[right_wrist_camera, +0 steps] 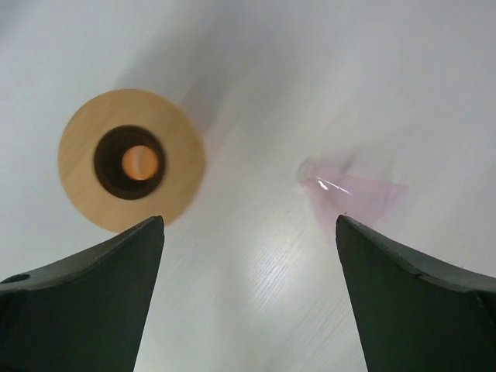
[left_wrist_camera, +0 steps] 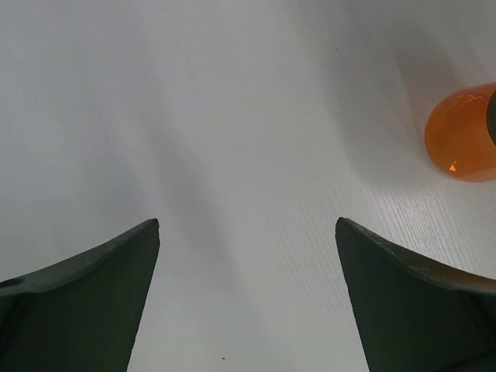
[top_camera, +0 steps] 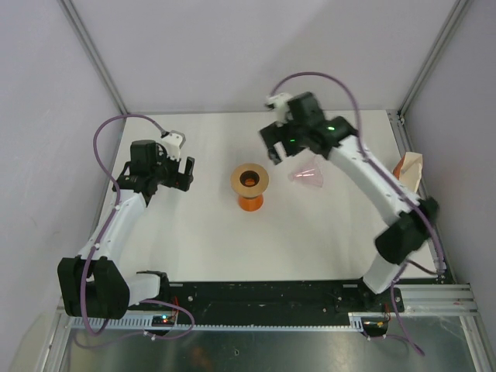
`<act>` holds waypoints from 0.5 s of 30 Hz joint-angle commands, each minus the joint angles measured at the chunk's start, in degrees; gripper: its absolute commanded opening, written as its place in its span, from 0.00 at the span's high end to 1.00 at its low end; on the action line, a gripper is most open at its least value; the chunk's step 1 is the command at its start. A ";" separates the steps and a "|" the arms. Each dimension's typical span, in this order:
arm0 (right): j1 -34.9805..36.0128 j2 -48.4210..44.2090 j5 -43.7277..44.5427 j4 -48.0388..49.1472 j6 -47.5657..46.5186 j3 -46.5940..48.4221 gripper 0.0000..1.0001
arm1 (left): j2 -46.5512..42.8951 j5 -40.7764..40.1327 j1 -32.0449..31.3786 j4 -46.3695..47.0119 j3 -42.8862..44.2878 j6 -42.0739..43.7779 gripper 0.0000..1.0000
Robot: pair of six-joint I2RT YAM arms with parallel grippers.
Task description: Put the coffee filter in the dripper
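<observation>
I'm hovering the right gripper (right_wrist_camera: 249, 223), spread and empty like the left gripper (left_wrist_camera: 248, 225), by the dripper (right_wrist_camera: 353, 194) lying tipped on the counter (top_camera: 194, 232), so I'm judging the pickup unfinished and reaching for the dripper comes next.

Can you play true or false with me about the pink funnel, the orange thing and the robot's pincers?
The dripper lies on its side on the table. True.
The right pincer grips the dripper. False: it is open and holds nothing.
The orange stand has a tan ring on top. True.
The coffee filter sits in the dripper. False: it is at the table's right edge, apart from the dripper.
The left pincer is shut. False: it is open.
</observation>
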 commanded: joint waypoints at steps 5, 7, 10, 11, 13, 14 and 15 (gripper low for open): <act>-21.79 -17.78 -15.97 24.33 12.80 -31.56 0.05 | -0.44 0.78 -0.18 0.41 -0.17 -0.19 0.00; -25.03 -17.69 -17.61 24.89 13.27 -34.33 0.07 | -0.45 0.81 -0.20 0.38 -0.23 -0.18 0.00; -28.51 -16.28 -20.94 25.47 13.31 -36.23 0.08 | -0.77 0.78 -0.18 0.40 -0.25 -0.24 0.00; -29.83 -15.78 -21.93 25.87 13.62 -36.69 0.08 | -0.89 0.67 -0.23 0.42 -0.34 -0.25 0.00; -32.29 -14.04 -24.77 26.97 14.70 -37.17 0.09 | -1.04 0.63 -0.22 0.39 -0.40 -0.20 0.00; -33.39 -13.21 -25.74 27.54 15.15 -37.25 0.10 | -1.16 0.55 -0.20 0.41 -0.46 -0.23 0.00; -34.64 -12.18 -26.44 27.92 15.59 -37.29 0.11 | -1.21 0.56 -0.19 0.42 -0.44 -0.20 0.00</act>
